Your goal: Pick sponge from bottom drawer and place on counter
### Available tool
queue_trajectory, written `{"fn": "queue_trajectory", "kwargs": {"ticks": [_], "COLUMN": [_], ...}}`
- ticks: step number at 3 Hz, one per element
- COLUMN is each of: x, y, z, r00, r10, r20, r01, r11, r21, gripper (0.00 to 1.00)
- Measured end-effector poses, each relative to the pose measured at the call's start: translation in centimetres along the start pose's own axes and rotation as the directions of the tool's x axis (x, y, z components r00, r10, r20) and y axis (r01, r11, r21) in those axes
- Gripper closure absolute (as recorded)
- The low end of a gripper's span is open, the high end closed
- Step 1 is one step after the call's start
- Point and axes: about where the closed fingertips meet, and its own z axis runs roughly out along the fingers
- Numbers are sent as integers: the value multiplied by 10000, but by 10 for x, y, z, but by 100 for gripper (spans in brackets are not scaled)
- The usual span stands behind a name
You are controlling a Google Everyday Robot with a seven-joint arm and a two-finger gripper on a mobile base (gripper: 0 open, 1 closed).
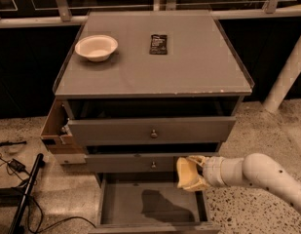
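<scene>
The pale-yellow sponge is held in my gripper, which reaches in from the right on a white arm. It hangs above the right side of the open bottom drawer, level with the middle drawer front, and casts a shadow on the drawer's grey floor. The gripper is shut on the sponge. The grey counter lies well above it, at the top of the cabinet.
A white bowl and a black packet sit on the counter's far part. Two wider drawer fronts with knobs stand above the open drawer. A cardboard box juts out at the cabinet's left. Cables lie on the floor at left.
</scene>
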Motion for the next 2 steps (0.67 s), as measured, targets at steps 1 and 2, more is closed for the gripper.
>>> {"fn": "queue_trajectory", "kwargs": {"ticks": [1,2], "x": [-22,-73], "y": [-10,-32], "z": [-30,-94], "r00": [9995,9953], "r10": [311,962], "r20": [-36,139], "r01": [-311,-966], "r11": [9994,9949], "r21": [157,302], "gripper": [100,100]}}
